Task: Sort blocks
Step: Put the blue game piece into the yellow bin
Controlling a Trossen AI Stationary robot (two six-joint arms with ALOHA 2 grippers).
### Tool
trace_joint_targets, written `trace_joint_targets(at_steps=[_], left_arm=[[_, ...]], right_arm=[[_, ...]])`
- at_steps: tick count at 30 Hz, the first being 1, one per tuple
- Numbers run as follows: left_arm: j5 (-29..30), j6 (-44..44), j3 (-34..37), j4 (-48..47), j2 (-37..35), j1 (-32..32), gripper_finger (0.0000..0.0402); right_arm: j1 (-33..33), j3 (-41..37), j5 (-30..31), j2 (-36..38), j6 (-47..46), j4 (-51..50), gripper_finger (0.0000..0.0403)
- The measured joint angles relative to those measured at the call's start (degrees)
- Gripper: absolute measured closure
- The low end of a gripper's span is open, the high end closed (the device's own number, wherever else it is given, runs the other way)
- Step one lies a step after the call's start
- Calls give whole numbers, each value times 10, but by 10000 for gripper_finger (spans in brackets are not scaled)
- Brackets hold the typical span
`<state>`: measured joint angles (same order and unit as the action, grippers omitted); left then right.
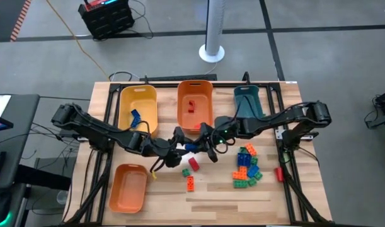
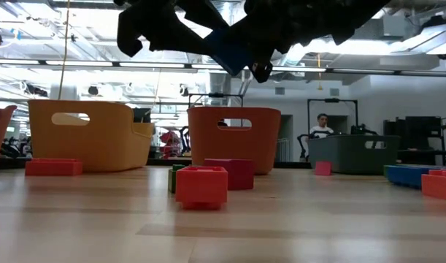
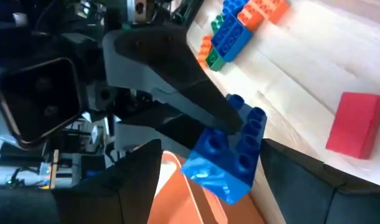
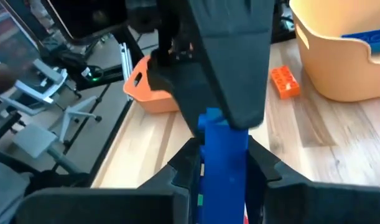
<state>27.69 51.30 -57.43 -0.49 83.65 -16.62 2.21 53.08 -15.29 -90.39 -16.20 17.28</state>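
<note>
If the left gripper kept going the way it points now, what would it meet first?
Most likely the right gripper: the left gripper meets it tip to tip at mid-table, only the right one closed on one blue block. How they line up in depth is unclear.

Yellow bin (image 1: 142,101), two orange bins (image 1: 195,94), teal bin (image 1: 249,101) on table (image 1: 211,205).

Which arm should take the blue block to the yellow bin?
Left. The left gripper is part open at the blue block the right gripper clasps mid-table, and the yellow bin sits on the left arm's side.
</note>
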Motion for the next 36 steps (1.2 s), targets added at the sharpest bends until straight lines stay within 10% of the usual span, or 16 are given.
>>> trace_joint_targets(at_steps=[22, 36], left_arm=[[-18, 100, 0, -7, -1, -1, 261], [-15, 27, -1, -30, -1, 0, 261]], right_arm=[[-2, 5, -13, 3, -20, 7, 312], [-29, 44, -80, 13, -13, -57, 146]])
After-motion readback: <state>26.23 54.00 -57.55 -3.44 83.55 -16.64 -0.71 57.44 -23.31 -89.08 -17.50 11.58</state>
